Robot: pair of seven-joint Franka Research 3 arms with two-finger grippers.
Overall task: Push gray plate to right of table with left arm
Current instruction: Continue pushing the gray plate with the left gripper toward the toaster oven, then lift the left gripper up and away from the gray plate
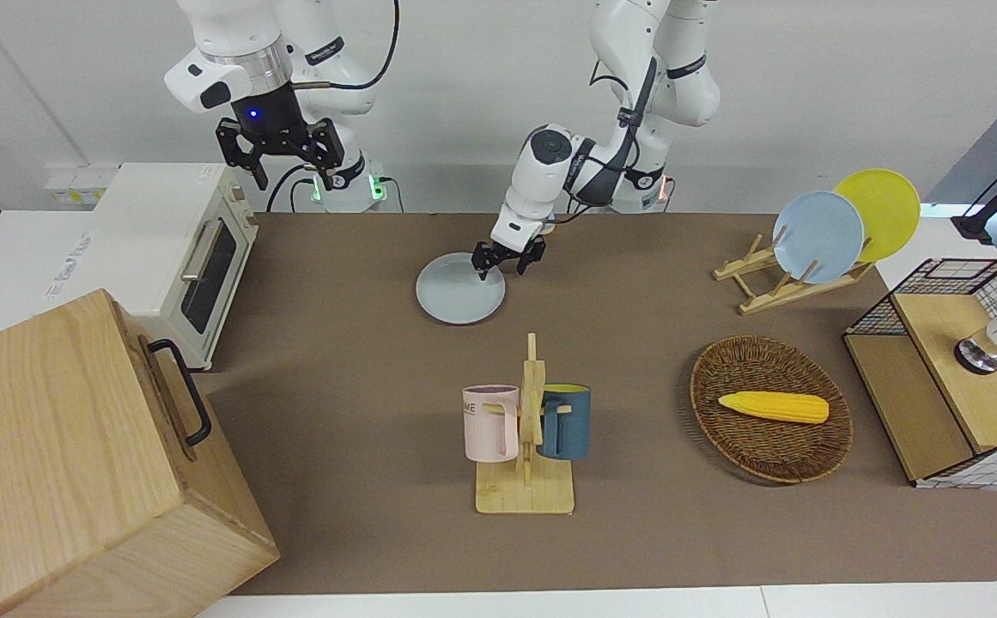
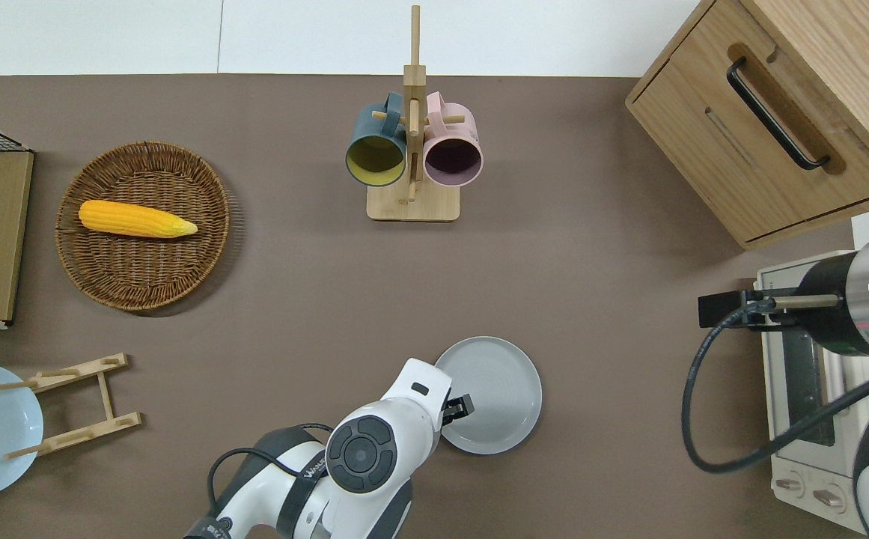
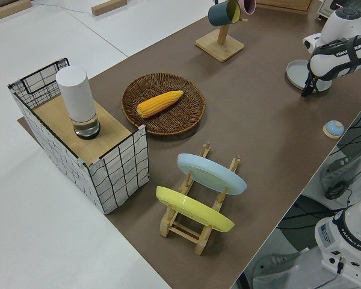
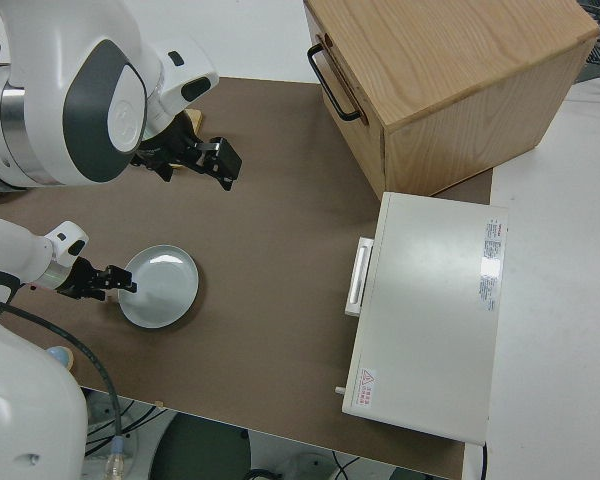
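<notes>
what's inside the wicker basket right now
One yellow corn cob lies on its side in the wicker basket, roughly across its middle. Nothing else shows on the weave; the patch directly under the cob is covered.
</notes>
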